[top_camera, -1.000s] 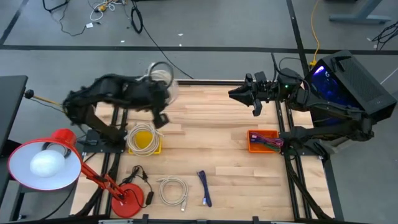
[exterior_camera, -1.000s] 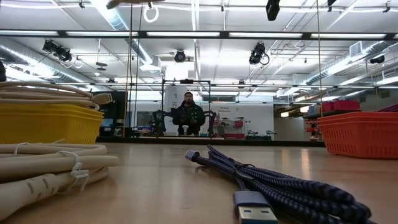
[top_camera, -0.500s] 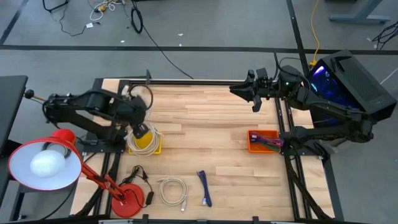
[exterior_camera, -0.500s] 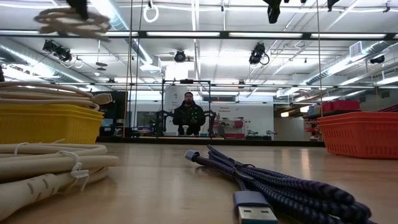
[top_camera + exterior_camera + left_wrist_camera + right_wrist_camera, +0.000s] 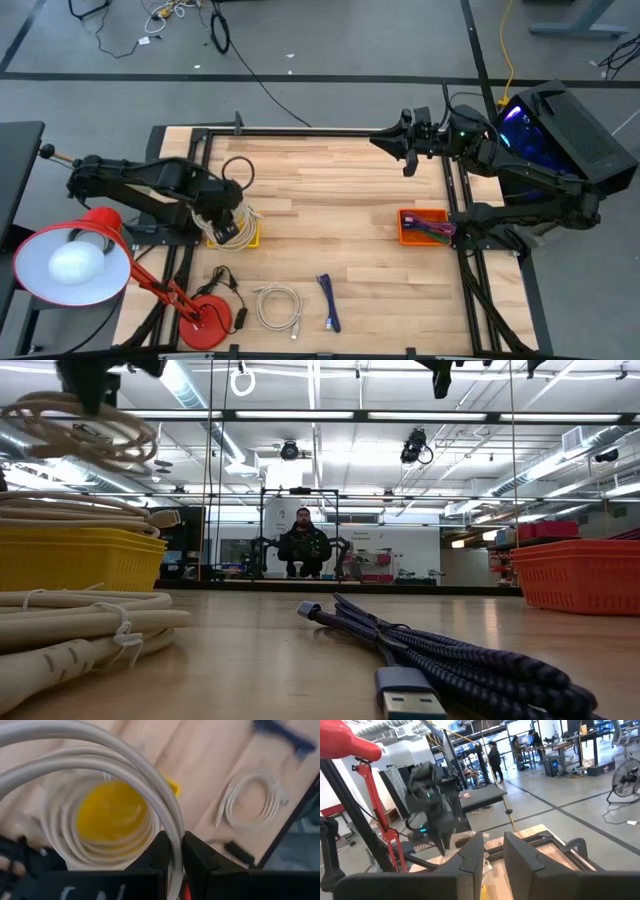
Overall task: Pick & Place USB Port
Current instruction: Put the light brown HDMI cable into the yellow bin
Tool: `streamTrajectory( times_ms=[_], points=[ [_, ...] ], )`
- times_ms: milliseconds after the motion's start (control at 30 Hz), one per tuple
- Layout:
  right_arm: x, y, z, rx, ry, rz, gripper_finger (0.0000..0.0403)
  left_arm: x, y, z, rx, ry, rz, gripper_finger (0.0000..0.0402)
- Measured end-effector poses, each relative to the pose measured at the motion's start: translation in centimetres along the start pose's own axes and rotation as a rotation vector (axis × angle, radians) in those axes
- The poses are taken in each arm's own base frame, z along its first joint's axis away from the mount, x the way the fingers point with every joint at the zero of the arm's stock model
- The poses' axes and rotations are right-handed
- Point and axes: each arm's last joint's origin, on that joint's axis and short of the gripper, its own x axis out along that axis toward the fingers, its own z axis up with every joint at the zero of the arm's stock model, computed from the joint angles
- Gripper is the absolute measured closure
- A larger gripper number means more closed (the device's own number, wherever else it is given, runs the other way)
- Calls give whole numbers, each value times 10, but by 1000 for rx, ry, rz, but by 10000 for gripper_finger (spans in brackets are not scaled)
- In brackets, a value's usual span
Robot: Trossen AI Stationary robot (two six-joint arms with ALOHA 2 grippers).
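Left gripper (image 5: 228,205): hanging over the yellow bin (image 5: 250,236) at the table's 9 o'clock side; its jaws are pinching a strand of the white cable coil (image 5: 105,785), as the left wrist view shows.
Held coil: hanging in the air above the bin, seen high at the 10 o'clock corner of the low view (image 5: 85,430); more white cable (image 5: 65,845) is lying coiled inside the bin beneath it.
Yellow bin: sitting on the wooden table (image 5: 340,210), just beside the left arm's base; in the low view its wall (image 5: 60,560) is showing at 9 o'clock.
Right gripper (image 5: 390,146): waiting raised at the table's 1 o'clock edge, its jaws standing narrowly apart and holding nothing in the right wrist view (image 5: 492,852).
Orange bin (image 5: 404,232): sitting at the table's 3 o'clock side, holding dark cables (image 5: 432,229).
Loose white cable (image 5: 278,305): lying coiled at 7 o'clock on the table, apart from both bins.
Blue cable (image 5: 329,303): lying just beside the white one at 6 o'clock; its USB plug (image 5: 408,698) is pointing toward the low camera.
Red lamp (image 5: 75,262): standing at the 8 o'clock corner.
Person (image 5: 302,542): crouching in the room far behind the table.
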Motion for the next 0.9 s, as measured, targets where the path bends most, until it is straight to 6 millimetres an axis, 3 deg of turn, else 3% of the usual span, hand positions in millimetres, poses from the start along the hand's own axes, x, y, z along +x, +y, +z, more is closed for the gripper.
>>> streamTrajectory(
  times_ms=[167,367,900],
  points=[
    [0,0,0,-1,-3,1,325,32,5,-6,-26,83,-10,366],
    [0,0,0,-1,-4,1,325,55,4,-5,-24,59,-66,366],
    [0,0,0,0,-4,2,325,69,10,-7,-50,32,-8,352]
  ],
)
